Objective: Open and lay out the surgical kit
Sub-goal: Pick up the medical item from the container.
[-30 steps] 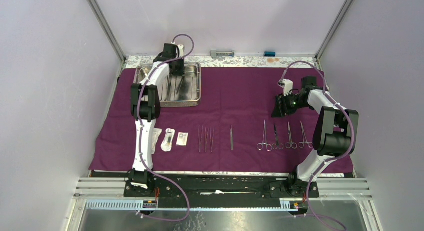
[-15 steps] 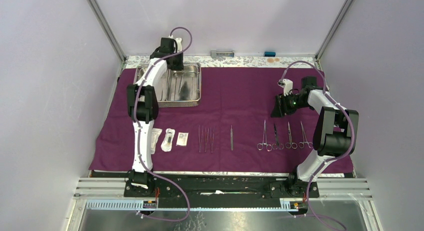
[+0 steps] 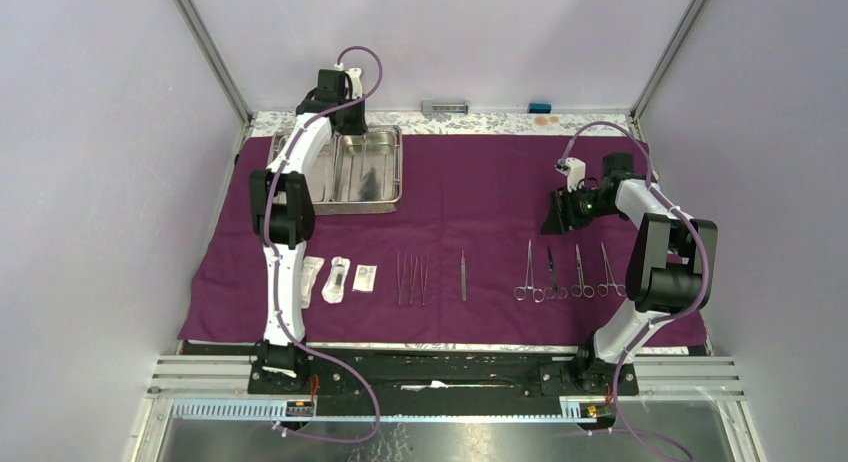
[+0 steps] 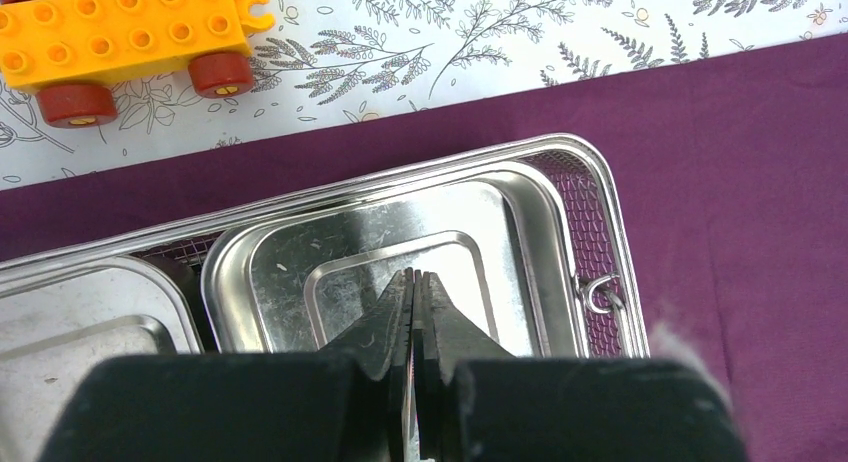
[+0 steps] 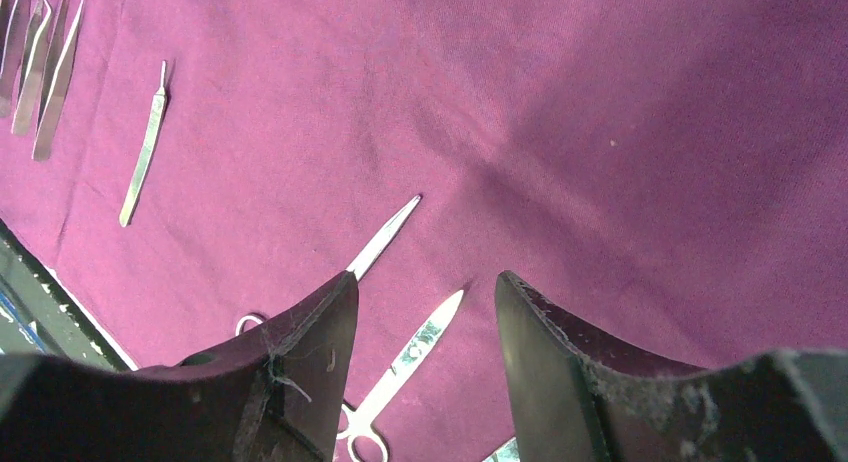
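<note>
Instruments lie in a tidy row along the lower part of the dark purple cloth (image 3: 480,182), spread flat over the desk (image 4: 500,42): 3 sealed packets (image 3: 338,279) at lower left, 3 tweezers (image 3: 411,279), 1 lone slim tool (image 3: 463,275) at centre and 4 ring-handled forceps (image 3: 578,272) at lower right. The steel tray (image 3: 390,190) sits on the cloth at upper left. The left gripper (image 4: 413,282) is poised over its upper edge with fingers pressed together; whether anything thin is pinched between them cannot be told. A dark streak in the tray may be a tool not yet taken out, or only a reflection. The right gripper (image 5: 424,282) hangs above the forceps at right of frame, fingers roughly half apart and holding nothing. An orange toy car (image 4: 120,32) stands on the desk just beyond the cloth. By the look of it the wrap is open and the layout nearly complete, with at most the tray left to clear.
</note>
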Robot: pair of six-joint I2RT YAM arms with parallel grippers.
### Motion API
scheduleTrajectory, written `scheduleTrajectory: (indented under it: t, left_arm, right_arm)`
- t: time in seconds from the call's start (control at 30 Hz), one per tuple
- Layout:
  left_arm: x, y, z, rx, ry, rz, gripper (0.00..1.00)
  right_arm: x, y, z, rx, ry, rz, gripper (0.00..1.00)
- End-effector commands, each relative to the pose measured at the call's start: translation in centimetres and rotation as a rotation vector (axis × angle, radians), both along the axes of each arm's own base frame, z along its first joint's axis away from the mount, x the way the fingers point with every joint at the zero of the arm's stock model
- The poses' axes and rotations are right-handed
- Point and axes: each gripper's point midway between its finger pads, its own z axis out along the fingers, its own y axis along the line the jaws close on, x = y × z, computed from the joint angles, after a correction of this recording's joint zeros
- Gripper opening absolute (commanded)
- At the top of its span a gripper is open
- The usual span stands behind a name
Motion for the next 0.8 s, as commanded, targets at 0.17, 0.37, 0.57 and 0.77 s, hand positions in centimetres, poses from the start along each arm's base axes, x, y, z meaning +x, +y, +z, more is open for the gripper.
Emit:
scheduleTrajectory:
  t: [0.17, 0.37, 0.57, 0.77]
  left_arm:
    - [2.1, 0.5, -0.2, 0.005, -0.071, 0.027, 0.00]
    - [2.5, 0.7, -2.4, 0.018, -0.048, 0.037, 0.00]
    - [2.9, 0.9, -3.3, 0.025, -0.049, 0.045, 0.00]
    - [3.4, 0.9, -4.2, 0.027, -0.050, 0.051, 0.00]
  right_arm:
    - [0.6, 0.4, 1.6, 0.017, -0.048, 0.018, 0.60]
    - [0.6, 0.3, 1.4, 0.008, -0.045, 0.017, 0.60]
    - [0.6, 0.2, 1.2, 0.005, -0.039, 0.017, 0.60]
    - [0.6, 0.2, 1.1, 0.001, -0.035, 0.016, 0.60]
